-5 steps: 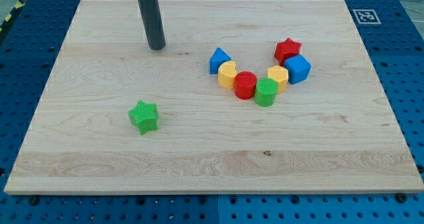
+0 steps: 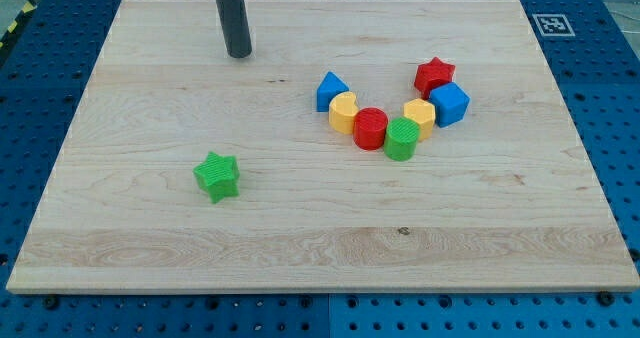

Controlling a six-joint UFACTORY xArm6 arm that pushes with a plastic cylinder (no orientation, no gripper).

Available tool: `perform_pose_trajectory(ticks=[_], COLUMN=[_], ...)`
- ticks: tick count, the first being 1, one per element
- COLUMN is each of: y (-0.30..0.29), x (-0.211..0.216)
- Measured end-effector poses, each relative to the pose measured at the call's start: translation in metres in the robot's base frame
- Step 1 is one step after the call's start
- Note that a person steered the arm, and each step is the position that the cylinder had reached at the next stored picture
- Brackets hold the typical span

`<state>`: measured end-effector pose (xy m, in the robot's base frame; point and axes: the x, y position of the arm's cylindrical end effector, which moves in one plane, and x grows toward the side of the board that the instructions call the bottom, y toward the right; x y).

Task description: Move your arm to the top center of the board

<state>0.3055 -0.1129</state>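
Note:
My tip rests on the wooden board near the view's top, left of centre. It touches no block. A green star block lies well below it. To the right, a cluster curves together: a blue triangular block, a yellow heart-like block, a red cylinder, a green cylinder, a yellow block, a blue cube and a red star.
A black-and-white marker tag sits at the board's top right corner. Blue perforated table surrounds the board on all sides.
My tip has moved a little toward the view's top. No block has moved.

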Motion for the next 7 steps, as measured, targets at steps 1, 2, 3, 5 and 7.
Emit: perform_pose_trajectory(ticks=[1, 2, 3, 5, 7], y=[0.0, 0.0, 0.0, 0.0, 0.026], x=[-0.003, -0.004, -0.004, -0.017, -0.052])
